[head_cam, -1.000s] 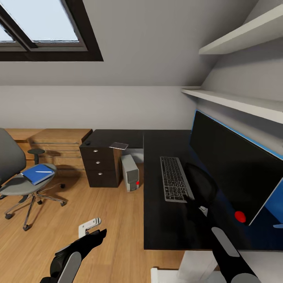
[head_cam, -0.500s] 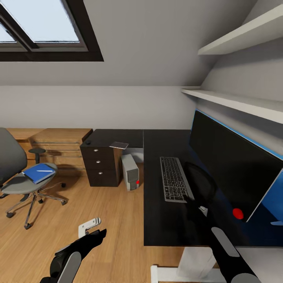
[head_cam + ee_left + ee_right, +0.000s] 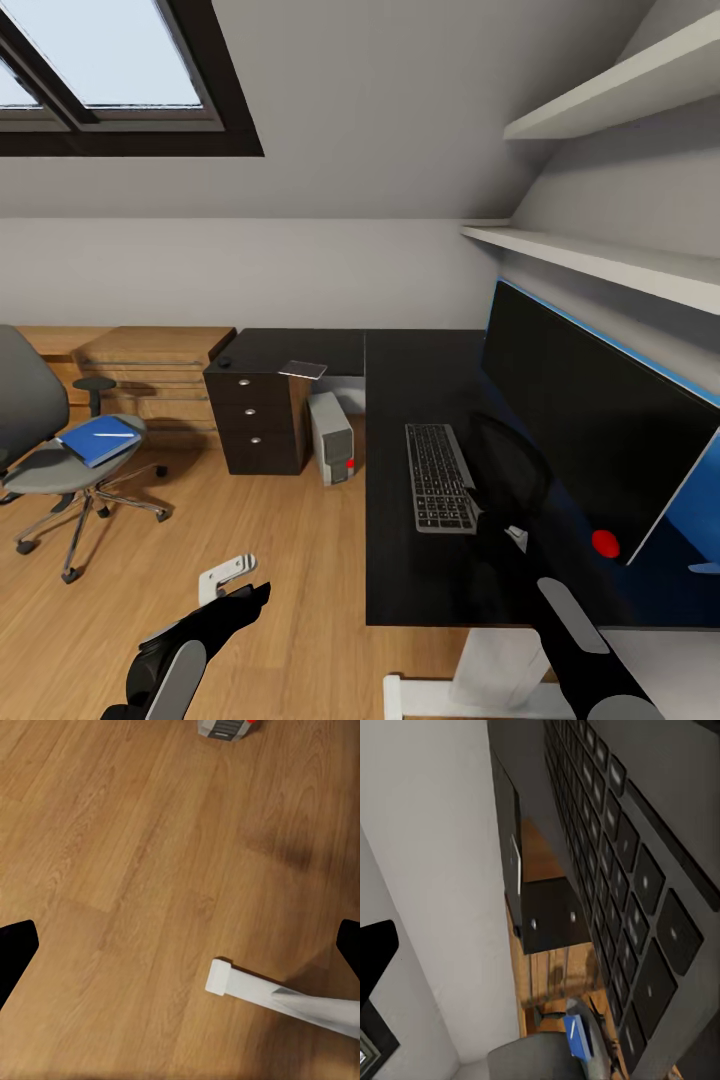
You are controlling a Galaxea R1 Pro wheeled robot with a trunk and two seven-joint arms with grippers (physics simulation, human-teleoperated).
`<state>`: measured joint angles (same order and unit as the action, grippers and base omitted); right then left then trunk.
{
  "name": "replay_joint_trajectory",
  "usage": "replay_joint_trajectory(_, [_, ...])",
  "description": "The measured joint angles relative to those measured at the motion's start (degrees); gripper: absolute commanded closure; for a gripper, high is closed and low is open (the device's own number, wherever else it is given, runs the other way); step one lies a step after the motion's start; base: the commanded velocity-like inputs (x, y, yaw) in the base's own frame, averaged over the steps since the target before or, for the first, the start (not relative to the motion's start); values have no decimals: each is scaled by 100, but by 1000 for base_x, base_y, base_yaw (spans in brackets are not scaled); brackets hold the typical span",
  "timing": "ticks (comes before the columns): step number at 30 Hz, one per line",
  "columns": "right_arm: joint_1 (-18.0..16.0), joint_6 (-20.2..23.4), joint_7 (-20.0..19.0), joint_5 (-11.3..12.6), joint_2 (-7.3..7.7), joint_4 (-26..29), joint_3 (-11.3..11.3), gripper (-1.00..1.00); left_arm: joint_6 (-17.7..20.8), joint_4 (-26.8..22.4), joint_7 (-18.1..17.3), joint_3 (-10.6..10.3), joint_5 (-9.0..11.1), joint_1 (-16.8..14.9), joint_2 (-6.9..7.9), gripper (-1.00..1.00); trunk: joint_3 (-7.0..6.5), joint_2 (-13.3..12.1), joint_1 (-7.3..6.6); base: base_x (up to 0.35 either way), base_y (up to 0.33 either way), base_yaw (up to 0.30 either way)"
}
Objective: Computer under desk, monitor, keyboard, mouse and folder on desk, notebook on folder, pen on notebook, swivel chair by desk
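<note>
From the head camera, the right gripper (image 3: 497, 528) is low over the desk (image 3: 400, 590), at the near right corner of the keyboard (image 3: 438, 478). It looks to be touching that corner or just beside it, but the fingers are dark against the dark top, so I cannot tell if they are spread or closed on anything. The monitor (image 3: 590, 430) stands just beyond the gripper, on its right. The left gripper (image 3: 235, 600) hangs over the floor, well apart from the desk. Far to its left is the swivel chair (image 3: 40, 450) with the folder (image 3: 97, 440) on the seat and the pen (image 3: 110, 436) lying on it. The computer (image 3: 331, 438) sits under the desk, and the notebook (image 3: 302, 370) and the mouse (image 3: 225, 362) lie on the far wing.

In the left wrist view the two fingertips sit at opposite edges — the jaws are wide and hold nothing; below is plank floor and a white desk leg (image 3: 285, 996).

In the right wrist view the keyboard (image 3: 622, 870) is very close, its keys running away from the gripper.

The keyboard is probably stiff, flat and light, and slides easily on the glossy top, so pushing an edge or pinching the thin rim seems better than lifting.
</note>
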<state>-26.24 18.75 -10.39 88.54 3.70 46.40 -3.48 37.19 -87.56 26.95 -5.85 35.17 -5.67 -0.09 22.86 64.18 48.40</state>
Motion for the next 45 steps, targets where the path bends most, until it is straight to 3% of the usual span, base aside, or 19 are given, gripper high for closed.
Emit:
replay_joint_trajectory(24, [-1,7,35,-2,0,-1,0,-100,1,0,1,0,-6,0,1,-100,0,1,1,-18,-34,0])
replay_joint_trajectory(45, [0,9,34,-1,0,-6,0,-100,7,0,0,0,0,0,0,-100,0,0,4,-314,0,0])
